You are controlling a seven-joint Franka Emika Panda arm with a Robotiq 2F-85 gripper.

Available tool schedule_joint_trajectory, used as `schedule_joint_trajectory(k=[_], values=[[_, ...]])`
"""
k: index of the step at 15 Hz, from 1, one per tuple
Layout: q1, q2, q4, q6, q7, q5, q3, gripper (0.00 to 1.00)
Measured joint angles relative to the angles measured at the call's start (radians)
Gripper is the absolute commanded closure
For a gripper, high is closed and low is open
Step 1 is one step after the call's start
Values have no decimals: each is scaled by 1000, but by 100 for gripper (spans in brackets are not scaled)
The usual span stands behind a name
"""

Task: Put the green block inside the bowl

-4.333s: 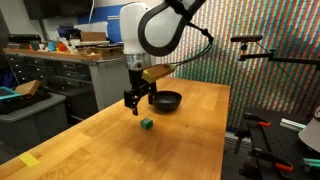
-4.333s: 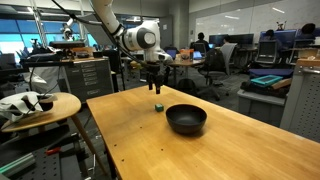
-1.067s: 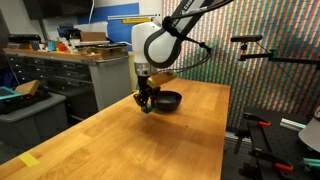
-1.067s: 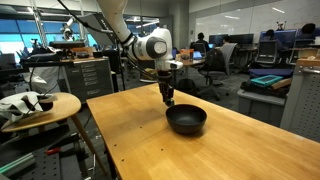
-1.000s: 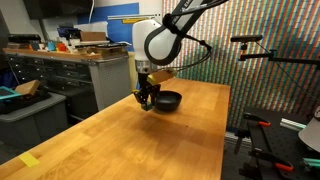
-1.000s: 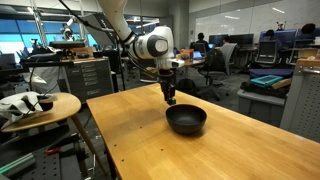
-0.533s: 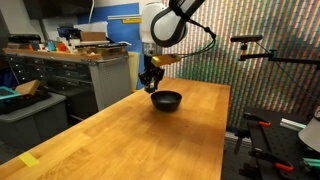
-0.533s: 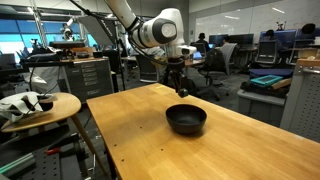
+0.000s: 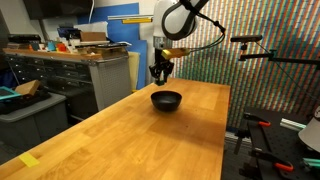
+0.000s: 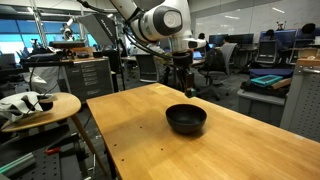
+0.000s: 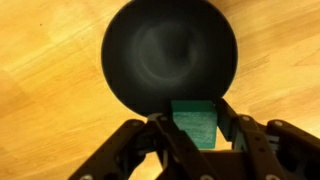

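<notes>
Claw [image 11: 196,128] higher vs 0.5 s ago, tight on green block [image 11: 195,120], above bowl [image 11: 168,55].

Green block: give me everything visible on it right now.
In the wrist view the green block is a small dark green cube, matte and flat-faced. It is pinched between the fingers of the gripper, held well above the table and over the black bowl, overlapping its rim in that view, not touching it. In both exterior views it is small but visible.

Green block [image 11: 196,122] — aloft above glossy blk bowl [image 11: 170,55].
</notes>
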Motion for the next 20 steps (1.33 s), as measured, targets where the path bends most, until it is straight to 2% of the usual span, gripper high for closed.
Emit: schedule_joint_trajectory(k=[7, 19, 20], values=[[-8, 5, -73, 0, 0, -5, 7, 79], [-7, 131, -77, 78, 3, -9, 3, 79], [-7, 139, -77, 86, 3, -9, 2, 31]])
